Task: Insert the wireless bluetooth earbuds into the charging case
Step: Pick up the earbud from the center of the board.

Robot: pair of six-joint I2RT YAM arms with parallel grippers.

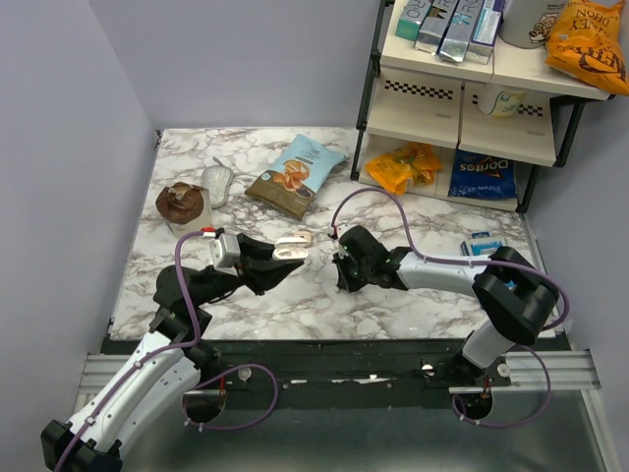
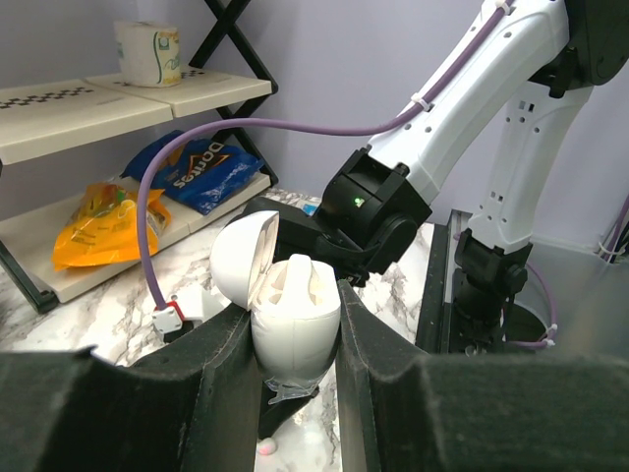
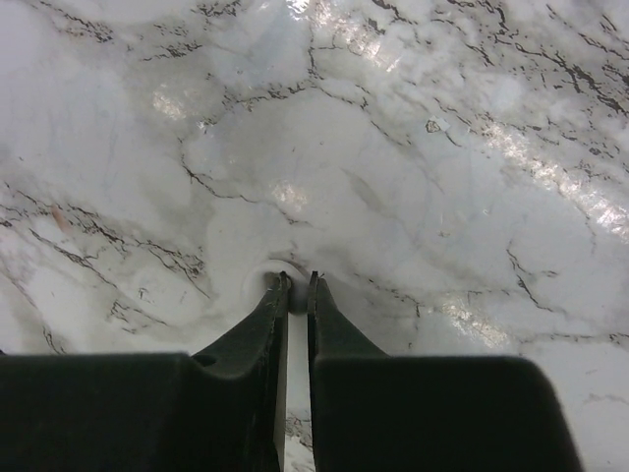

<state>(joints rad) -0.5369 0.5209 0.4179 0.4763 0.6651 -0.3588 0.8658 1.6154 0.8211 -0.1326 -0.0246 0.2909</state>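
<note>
My left gripper [image 1: 285, 258] is shut on the white charging case [image 1: 295, 246] and holds it above the table with its lid open. In the left wrist view the case [image 2: 295, 334] sits between the pads, lid [image 2: 244, 261] tipped back to the left. A white rounded piece [image 2: 307, 280] stands in its wells, apparently one earbud. My right gripper [image 1: 339, 270] is down at the table just right of the case. In the right wrist view its tips [image 3: 297, 283] are shut beside a tiny white earbud [image 3: 263, 279] lying on the marble. That earbud also shows below the case in the left wrist view [image 2: 265, 447].
At the back of the marble table [image 1: 413, 216] lie a snack bag [image 1: 298, 175], a silver packet [image 1: 217, 184] and a brown wrapped item [image 1: 183, 205]. A small blue-white box [image 1: 481, 243] lies at the right. A shelf unit [image 1: 462, 98] with chip bags stands at the back right.
</note>
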